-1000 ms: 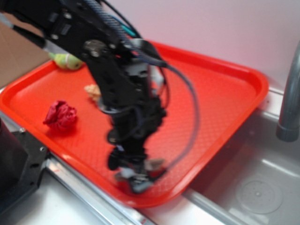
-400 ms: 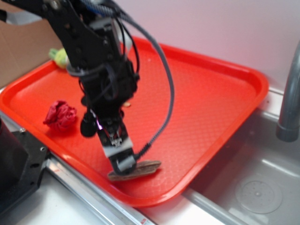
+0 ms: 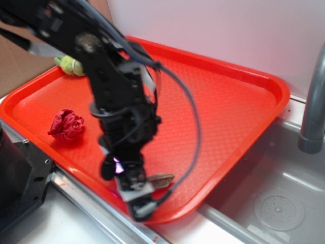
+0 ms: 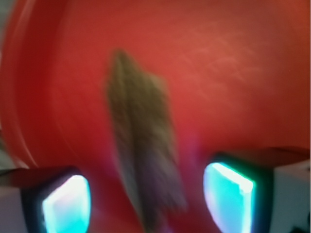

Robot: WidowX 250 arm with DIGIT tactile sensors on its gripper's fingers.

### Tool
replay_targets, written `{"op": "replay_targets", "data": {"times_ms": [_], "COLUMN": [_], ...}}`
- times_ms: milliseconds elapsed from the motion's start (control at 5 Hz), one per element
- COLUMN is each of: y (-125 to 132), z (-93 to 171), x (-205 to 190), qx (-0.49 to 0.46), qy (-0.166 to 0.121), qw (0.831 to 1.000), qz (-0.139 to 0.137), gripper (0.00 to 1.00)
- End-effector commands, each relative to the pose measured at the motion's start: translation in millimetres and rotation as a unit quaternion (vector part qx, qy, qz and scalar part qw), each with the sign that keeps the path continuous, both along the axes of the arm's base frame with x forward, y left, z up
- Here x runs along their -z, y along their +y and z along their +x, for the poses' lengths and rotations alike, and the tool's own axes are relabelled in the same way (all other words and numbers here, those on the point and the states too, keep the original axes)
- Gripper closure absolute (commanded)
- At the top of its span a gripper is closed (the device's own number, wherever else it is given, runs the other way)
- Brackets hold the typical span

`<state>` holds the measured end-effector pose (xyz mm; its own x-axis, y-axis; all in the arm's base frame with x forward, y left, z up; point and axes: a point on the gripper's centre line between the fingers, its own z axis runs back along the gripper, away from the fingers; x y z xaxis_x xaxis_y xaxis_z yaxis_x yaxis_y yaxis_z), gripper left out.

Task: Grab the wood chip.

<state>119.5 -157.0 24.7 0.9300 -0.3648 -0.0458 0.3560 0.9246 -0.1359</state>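
The wood chip (image 3: 161, 180), a flat dark brown-grey piece, lies on the red tray (image 3: 228, 112) near its front edge. In the exterior view my gripper (image 3: 136, 195) hangs low over the chip's left end and hides most of it. In the blurred wrist view the chip (image 4: 141, 141) runs lengthwise between my two fingertips (image 4: 65, 204), which stand well apart on either side without touching it. My gripper (image 4: 146, 204) is open around the chip.
A crumpled red ball (image 3: 66, 125) lies at the tray's left. A yellow-green toy (image 3: 71, 65) sits at the back left. A grey faucet pipe (image 3: 314, 107) and steel sink basin (image 3: 279, 208) are to the right. A black block (image 3: 20, 178) stands at front left.
The arm swung left and back, then returned and came down over the chip's left end near the tray's front edge. The chip has not moved in the last half second.
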Motion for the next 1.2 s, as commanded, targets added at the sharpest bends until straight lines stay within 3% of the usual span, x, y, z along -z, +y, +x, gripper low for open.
{"op": "replay_targets", "data": {"times_ms": [0, 200, 600, 800, 1000], "y": [3.2, 6.1, 28.9, 69.4, 112.3], "z": [-3.3, -1.1, 13.4, 37.1, 55.0], "x": [7.5, 4.8, -28.4, -79.2, -130.2], "qx": [-0.013, -0.013, -0.041, -0.125, -0.249], "qy": [0.014, 0.017, -0.014, -0.075, -0.130], "qw": [1.000, 1.000, 0.998, 0.989, 0.960], "qz": [0.013, 0.021, 0.037, 0.039, 0.026], "gripper": [1.00, 1.00, 1.00, 1.00, 1.00]}}
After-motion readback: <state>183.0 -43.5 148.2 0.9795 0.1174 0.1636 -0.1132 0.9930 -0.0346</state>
